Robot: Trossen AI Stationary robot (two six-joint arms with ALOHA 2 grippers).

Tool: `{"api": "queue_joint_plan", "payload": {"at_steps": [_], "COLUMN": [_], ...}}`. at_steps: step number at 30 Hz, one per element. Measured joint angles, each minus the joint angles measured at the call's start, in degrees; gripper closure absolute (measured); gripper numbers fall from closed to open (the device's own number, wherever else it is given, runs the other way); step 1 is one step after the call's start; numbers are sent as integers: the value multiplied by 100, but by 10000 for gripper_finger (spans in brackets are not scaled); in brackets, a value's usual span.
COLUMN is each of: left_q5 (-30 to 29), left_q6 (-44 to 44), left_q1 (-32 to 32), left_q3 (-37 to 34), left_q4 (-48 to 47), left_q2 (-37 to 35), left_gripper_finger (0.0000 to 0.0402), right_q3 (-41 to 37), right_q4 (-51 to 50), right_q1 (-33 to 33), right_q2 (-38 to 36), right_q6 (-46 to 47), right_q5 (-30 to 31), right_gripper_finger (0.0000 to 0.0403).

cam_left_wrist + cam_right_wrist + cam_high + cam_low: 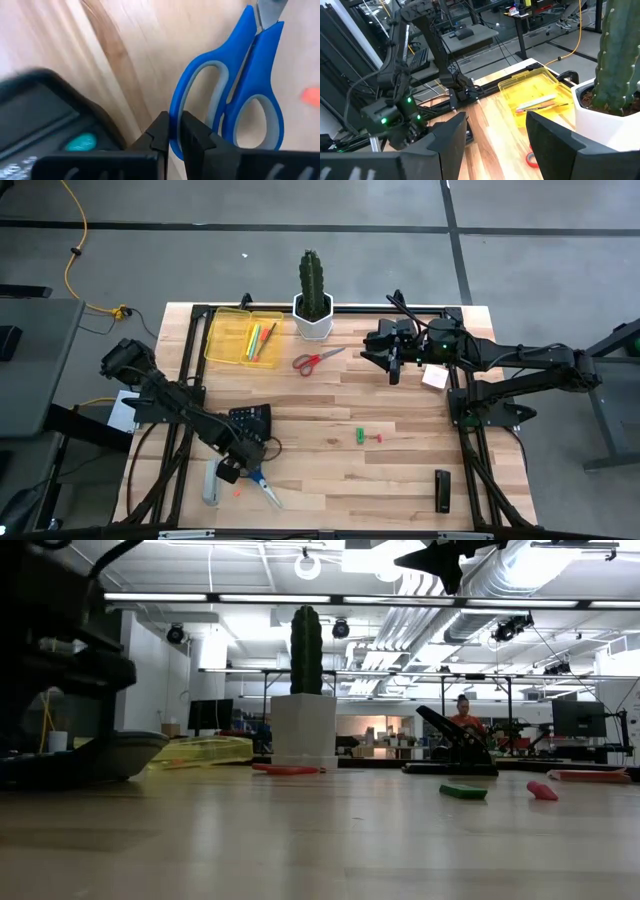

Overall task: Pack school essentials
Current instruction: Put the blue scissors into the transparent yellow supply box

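Near the table's front left, my left gripper [234, 468] points down and is shut on the blue-handled scissors [264, 486], whose blades point toward the near edge. Red-handled scissors [317, 360] lie flat by the cactus pot. A yellow tray [243, 335] at the far left holds pens [258, 340]. A green piece [360, 436] and a small red piece [379, 438] lie mid-table, and a white block [434, 377] lies at the right. My right gripper [495, 145] hangs open above the far middle of the table, over nothing. My left gripper pinches the rim of one blue handle loop [175, 142] between its two fingers [161, 131], at the loop's end farthest from the blades. The fingers come from above, pointing down. One finger stands inside the loop and one outside. The scissors lie flat; I cannot tell whether they have left the wood.
A black calculator [251, 420] lies just beyond my left gripper, and a pale grey bar [210, 483] lies to its left. A tiny orange piece [238, 492] sits beside the scissors. The potted cactus [313, 305] stands at the far edge. A black object [442, 490] lies front right.
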Motion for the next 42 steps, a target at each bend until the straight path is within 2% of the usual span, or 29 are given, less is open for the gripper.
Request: {"api": "queue_joint_plan", "payload": {"at_steps": [5, 9, 13, 18, 21, 24, 27, 31, 37, 42], "left_q5": [730, 969, 869, 78, -119, 108, 675, 1197, 1224, 824], "left_q6": [147, 197, 330, 781, 1123, 1217, 1031, 295, -977, -1453], "left_q1": [403, 850, 1533, 2679, 3385, 4033, 4569, 4894, 4779, 4642], "left_q3": [12, 83, 536, 1495, 1979, 2064, 1864, 1069, -282, -610], "left_q4": [81, 101, 136, 205, 583, 1465, 2420, 3781, 6171, 6744], "left_q2": [-731, -1511, -2203, -2639, -2706, -2735, -2741, -2646, -2365, -2124], "left_gripper_finger": [392, 392, 393, 393, 393, 393, 394, 394, 394, 394], "right_q3": [1, 0, 0, 1, 1, 0, 1, 1, 1, 0], "right_q4": [-5, -19, -46, -48, -46, -41, -12, 54, 247, 580], "right_q1": [0, 0, 0, 0, 0, 0, 0, 0, 0, 0], "right_q2": [0, 0, 0, 0, 0, 0, 0, 0, 0, 0], "right_q6": [0, -17, -18, -20, -20, -20, -20, -20, -129, -291], "right_q5": [0, 0, 0, -1, 1, 1, 1, 1, 1, 0], "right_gripper_finger": [203, 203, 203, 203, 203, 203, 203, 203, 203, 203]}}
